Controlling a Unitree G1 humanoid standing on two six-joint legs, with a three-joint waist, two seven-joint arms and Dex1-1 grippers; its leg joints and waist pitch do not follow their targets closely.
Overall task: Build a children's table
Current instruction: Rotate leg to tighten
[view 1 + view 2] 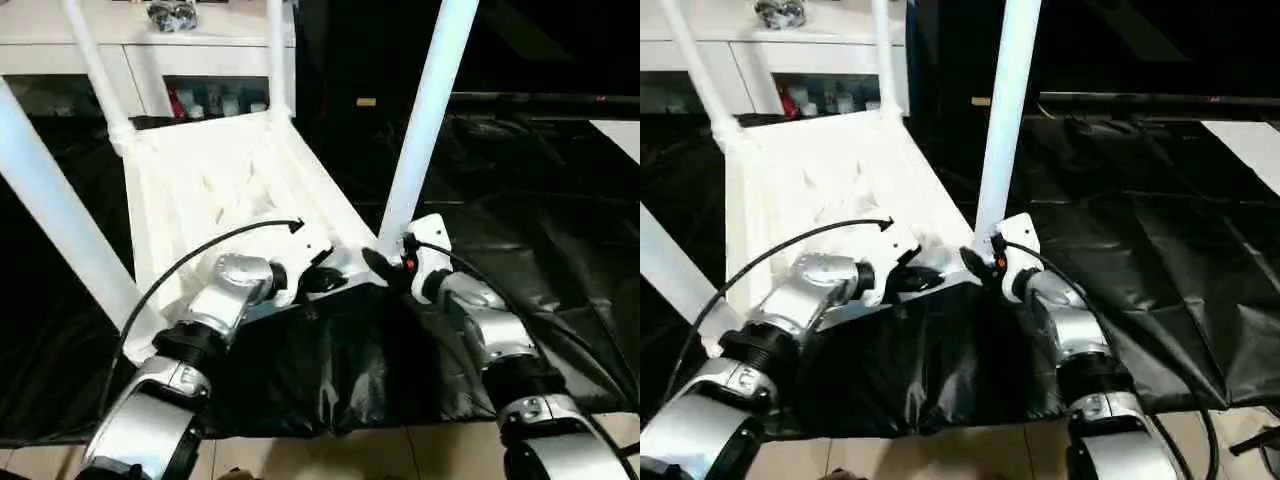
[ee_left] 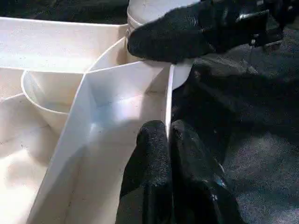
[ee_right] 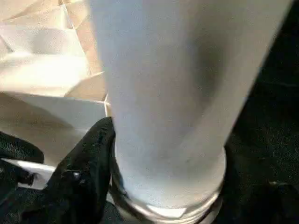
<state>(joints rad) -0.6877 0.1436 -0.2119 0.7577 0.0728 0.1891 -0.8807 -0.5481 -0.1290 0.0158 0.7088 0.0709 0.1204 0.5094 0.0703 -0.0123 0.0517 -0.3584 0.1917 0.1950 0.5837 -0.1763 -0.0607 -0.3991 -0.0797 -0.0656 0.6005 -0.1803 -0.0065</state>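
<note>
White cabinet (image 1: 150,50) — black-covered work table (image 1: 540,250)

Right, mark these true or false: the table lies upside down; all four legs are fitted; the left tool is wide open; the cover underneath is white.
1. The children's table lies upside down: true, ribs face up.
2. Four legs stand in their sockets: true.
3. The left tool is wide open: false, it pinches the table's rim.
4. The cover under the table is white: false, it is black.

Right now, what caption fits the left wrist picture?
Left gripper pinching the upturned white table's rim beside a leg socket.
</note>
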